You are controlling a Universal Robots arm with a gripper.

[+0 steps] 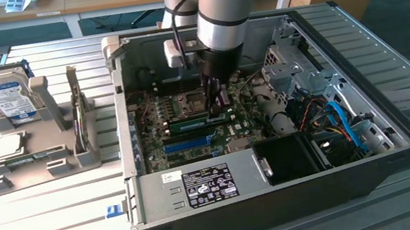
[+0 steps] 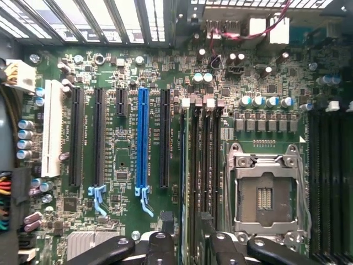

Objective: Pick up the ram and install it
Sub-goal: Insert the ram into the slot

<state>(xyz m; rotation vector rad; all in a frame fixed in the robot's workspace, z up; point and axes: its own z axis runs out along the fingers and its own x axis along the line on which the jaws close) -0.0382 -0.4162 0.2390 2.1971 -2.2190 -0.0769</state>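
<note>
Though light and stiff, the ram, mid-frame, is judged fragile, best pinched across its faces; the gripper is seen partly open.

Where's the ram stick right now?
In the middle of the exterior view, the ram stands in a motherboard memory slot inside the case, beside the processor socket and directly under the gripper.

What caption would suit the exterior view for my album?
Robot gripper hangs over a long green ram stick inside an open black computer case.
</note>
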